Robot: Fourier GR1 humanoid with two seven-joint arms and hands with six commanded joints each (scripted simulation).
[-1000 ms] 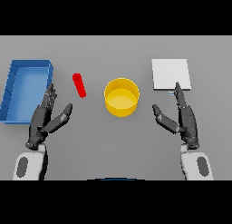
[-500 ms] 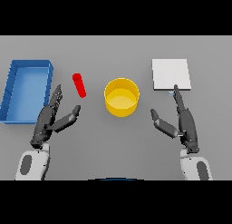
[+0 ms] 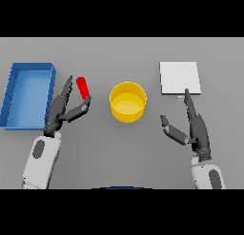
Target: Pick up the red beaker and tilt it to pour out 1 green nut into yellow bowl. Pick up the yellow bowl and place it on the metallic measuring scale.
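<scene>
grey table point(image 3: 119, 153) is carrying everything | red beaker point(image 3: 83, 87) is standing left of yellow bowl point(image 3: 127, 102), scale point(image 3: 179, 78) right of bowl | left hand point(image 3: 64, 110) is reaching beside beaker, fingers spread, holding nothing | right hand point(image 3: 193, 127) is idling released right of bowl | risk: the fingertips are likely knocking the narrow beaker over, spilling the nut short of the bowl

Even, flat light, faint shadows, perhaps slightly soft edges

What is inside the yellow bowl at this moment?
The yellow bowl shows only its own yellow floor; no green nut is visible in it. The red beaker stands apart to its left, and its contents cannot be seen.
</scene>
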